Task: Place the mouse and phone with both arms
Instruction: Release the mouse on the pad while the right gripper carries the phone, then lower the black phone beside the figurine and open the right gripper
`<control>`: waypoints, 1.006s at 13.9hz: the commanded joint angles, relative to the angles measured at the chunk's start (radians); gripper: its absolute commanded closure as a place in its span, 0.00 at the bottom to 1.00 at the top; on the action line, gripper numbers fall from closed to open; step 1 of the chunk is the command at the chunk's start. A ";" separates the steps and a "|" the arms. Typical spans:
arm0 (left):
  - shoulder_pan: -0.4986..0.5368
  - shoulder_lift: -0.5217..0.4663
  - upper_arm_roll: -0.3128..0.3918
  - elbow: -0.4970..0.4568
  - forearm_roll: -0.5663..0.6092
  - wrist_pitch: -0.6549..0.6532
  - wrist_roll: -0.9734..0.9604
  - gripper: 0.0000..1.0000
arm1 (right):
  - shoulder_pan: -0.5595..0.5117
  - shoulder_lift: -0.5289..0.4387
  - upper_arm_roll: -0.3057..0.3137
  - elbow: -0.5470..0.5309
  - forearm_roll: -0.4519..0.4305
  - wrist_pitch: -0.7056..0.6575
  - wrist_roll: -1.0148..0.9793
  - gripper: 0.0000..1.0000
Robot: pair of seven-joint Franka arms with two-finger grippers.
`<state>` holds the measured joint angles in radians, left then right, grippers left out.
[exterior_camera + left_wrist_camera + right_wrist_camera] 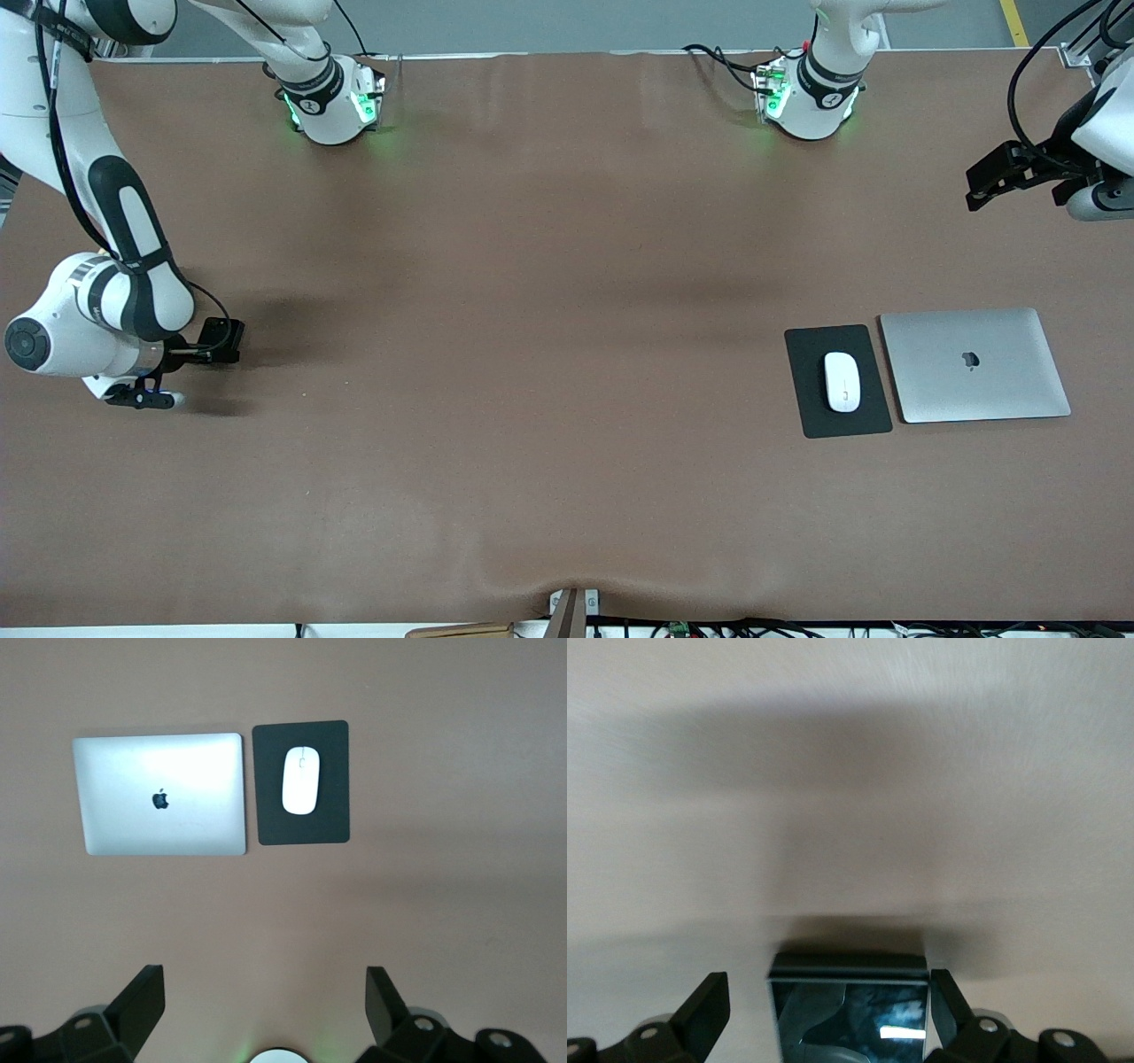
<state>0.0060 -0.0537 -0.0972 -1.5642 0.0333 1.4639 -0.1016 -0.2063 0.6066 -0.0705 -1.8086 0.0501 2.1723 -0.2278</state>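
A black mouse pad (837, 380) lies nearest the front camera, toward the left arm's end of the brown table (532, 354), with the white mouse (842, 382) resting on it and a closed silver laptop (974, 364) just beside the pad (its logo faces up). The left gripper (264, 1003) hangs over bare table at that end, well apart from the mouse; its fingers (142, 1001) stand wide apart with nothing between them, and the left wrist view shows mouse, pad and laptop lying clear of both fingertips. At the right arm's end, the right gripper (829, 1010) sits low over the table, and the phone (849, 1008) fills the gap between its two fingers (707, 1005), a glossy black slab with one finger close on each side. Whether the pads actually press the phone cannot be told. In the front view the gripper shows only as dark parts under the right arm's wrist (142, 396).
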 commanded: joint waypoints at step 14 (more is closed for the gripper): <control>0.003 -0.015 0.007 -0.005 -0.036 -0.022 0.016 0.00 | 0.209 -0.554 0.008 0.047 -0.018 -0.388 0.145 0.00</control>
<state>0.0052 -0.0537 -0.0954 -1.5713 0.0156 1.4551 -0.1016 0.0080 0.1292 -0.0584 -1.7469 0.0493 1.8179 -0.1012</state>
